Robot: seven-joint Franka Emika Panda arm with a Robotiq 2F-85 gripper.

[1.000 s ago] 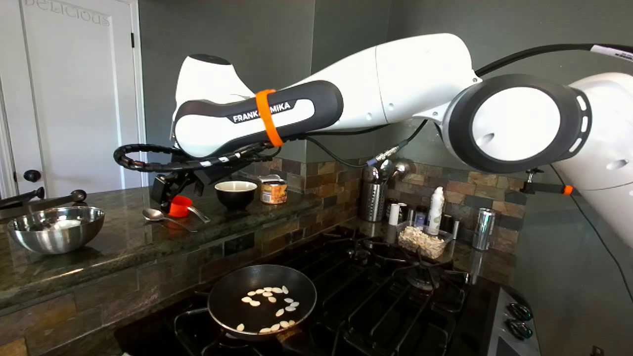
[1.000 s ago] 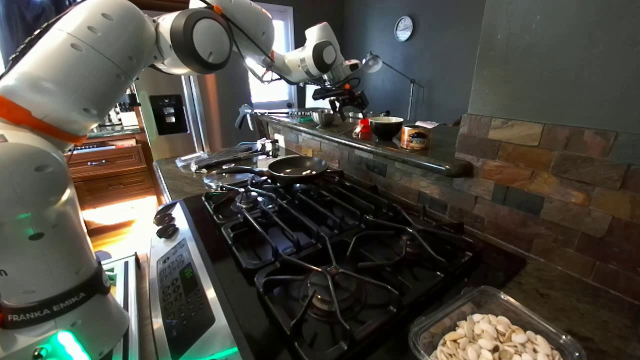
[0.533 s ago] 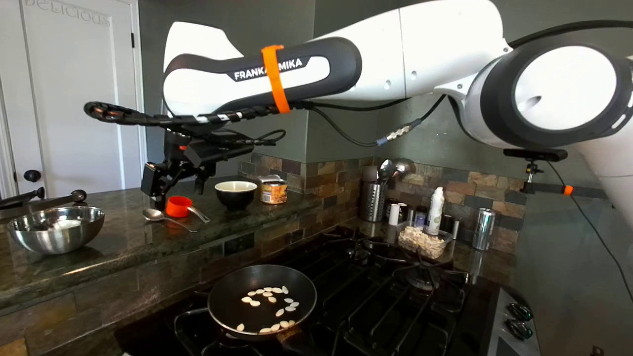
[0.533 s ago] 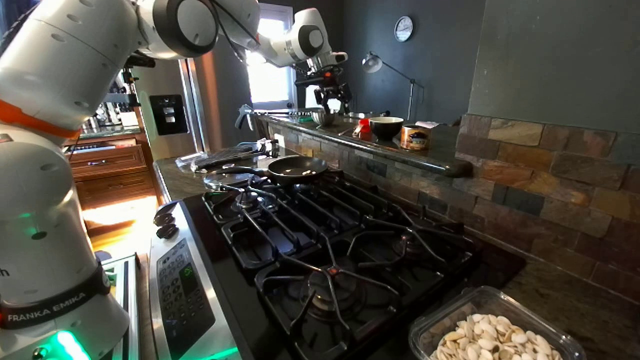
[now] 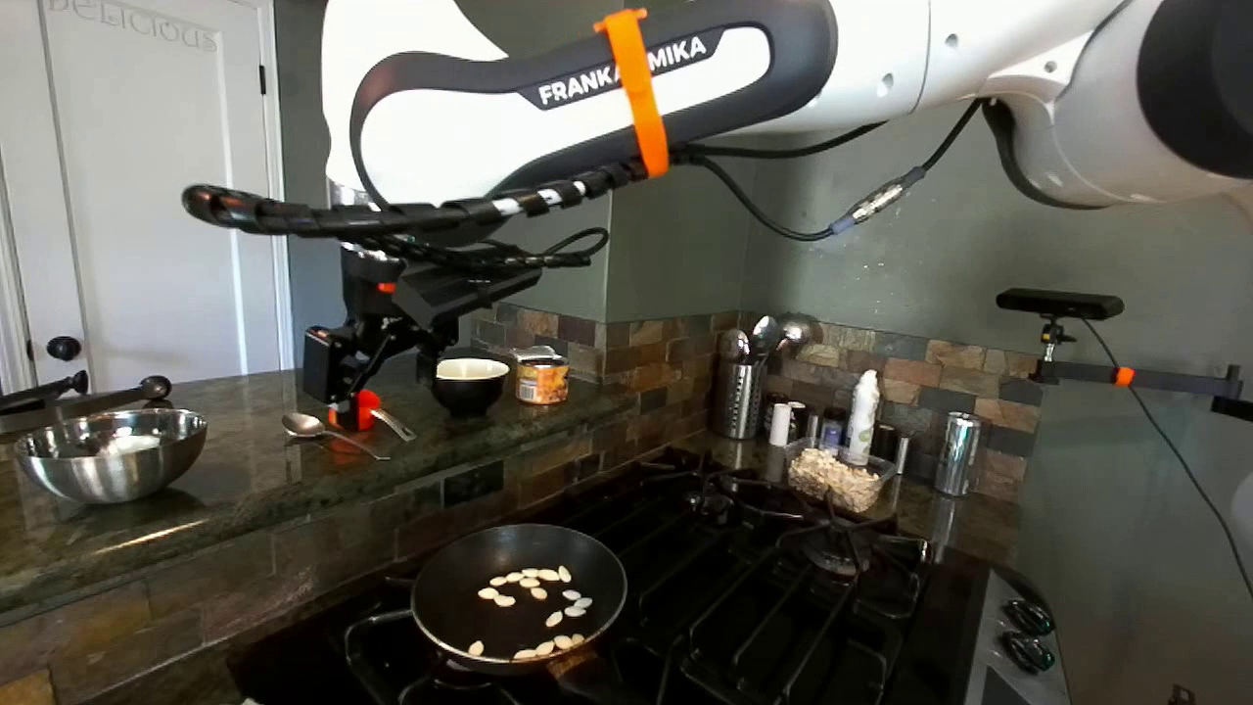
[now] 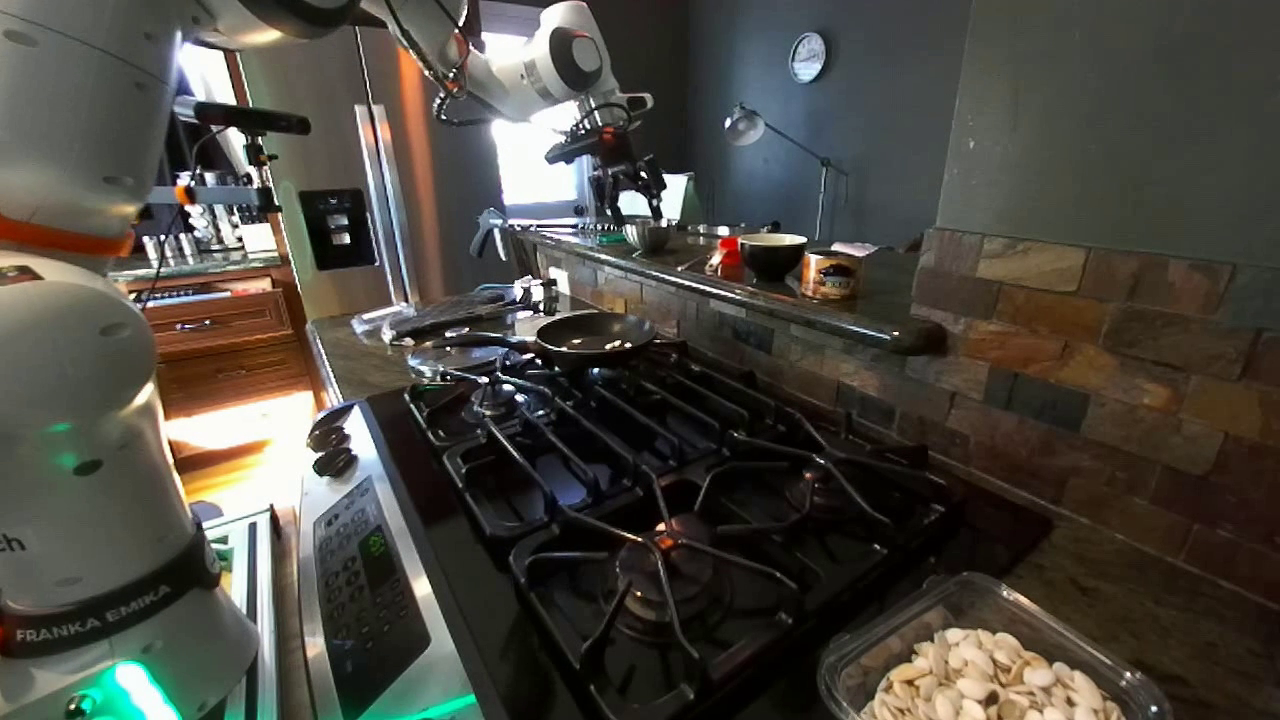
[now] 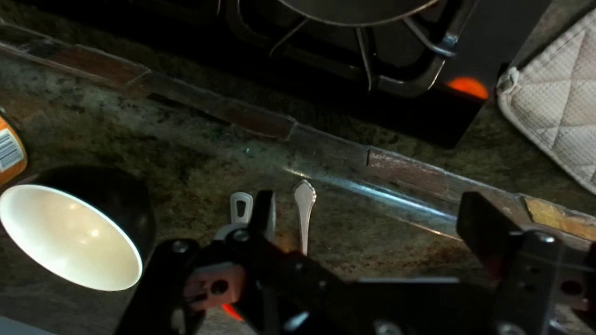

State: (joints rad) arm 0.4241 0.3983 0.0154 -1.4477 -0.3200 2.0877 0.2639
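My gripper (image 7: pixel 372 218) is open, its two black fingers wide apart with nothing held between them. It points down over the raised stone counter. Beneath the gap, towards the left finger, lies a silver spoon (image 7: pixel 305 204). Just outside that finger shows the handle of a measuring cup (image 7: pixel 241 207). In an exterior view the red cup (image 5: pixel 366 409) is partly hidden behind a fingertip of the gripper (image 5: pixel 390 387), and the spoon's bowl (image 5: pixel 305 425) lies beside it. A black bowl (image 5: pixel 470 394) with a pale inside (image 7: pixel 70 237) stands close by.
A can (image 5: pixel 541 380) stands past the black bowl, and a steel bowl (image 5: pixel 113 475) sits at the counter's other end. Lower down, a frying pan (image 5: pixel 455 573) with scattered seeds rests on the stove. There are also a seed-filled plastic tub (image 6: pixel 900 625) and a quilted mitt (image 7: pixel 554 97).
The arm has risen and swung, bringing the gripper from a tilted to a more upright pose; it moves left in an exterior view. It has stayed open. Cup, spoon and bowls have not moved.
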